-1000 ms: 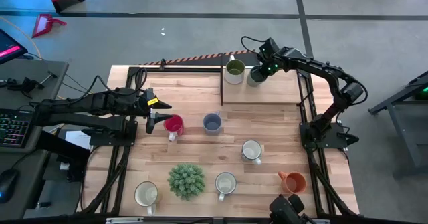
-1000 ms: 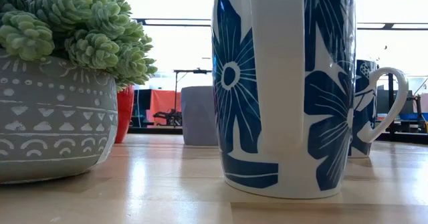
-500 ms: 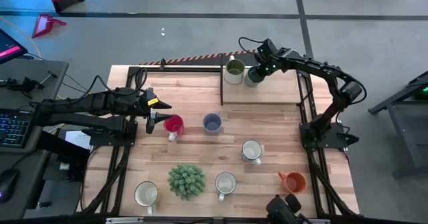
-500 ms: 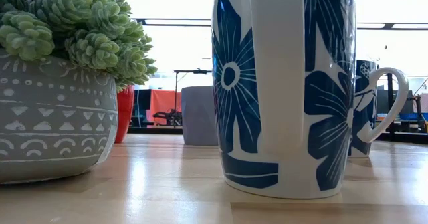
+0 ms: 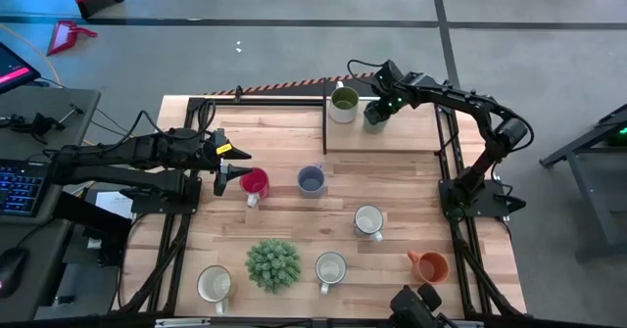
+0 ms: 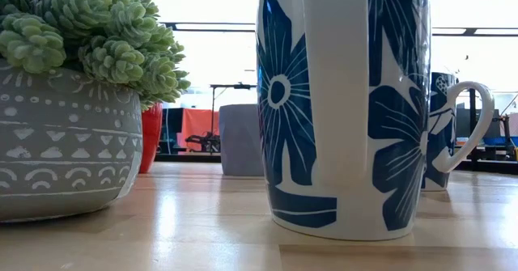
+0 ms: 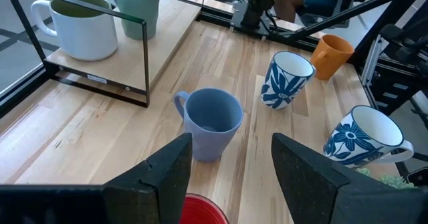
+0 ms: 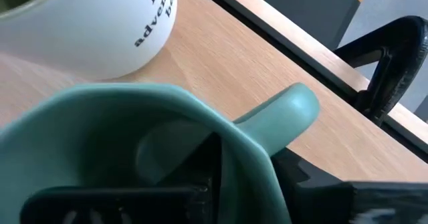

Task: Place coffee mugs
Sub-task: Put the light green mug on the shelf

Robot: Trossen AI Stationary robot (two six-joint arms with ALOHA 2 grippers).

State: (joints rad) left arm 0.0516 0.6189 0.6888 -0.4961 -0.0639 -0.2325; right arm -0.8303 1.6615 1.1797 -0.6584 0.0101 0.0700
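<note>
R pincer [image 5: 376,110] at counter's [image 5: 294,220] far edge, fingers slightly apart straddling teal mug's [image 8: 134,144] wall; L pincer [image 7: 231,174] half open over red mug [image 5: 255,182], holding nothing.

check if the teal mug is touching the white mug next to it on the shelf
Apart. The high view shows bare wood between the teal mug and the white mug on the raised board.

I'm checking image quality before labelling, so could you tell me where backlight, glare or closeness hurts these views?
Low view: the windows behind are blown out, the floral mug and plant pot loom large, and the tabletop shows glare. Right wrist view: the teal mug fills the frame, soft with closeness. High view: even light, no harsh shadows.
</note>
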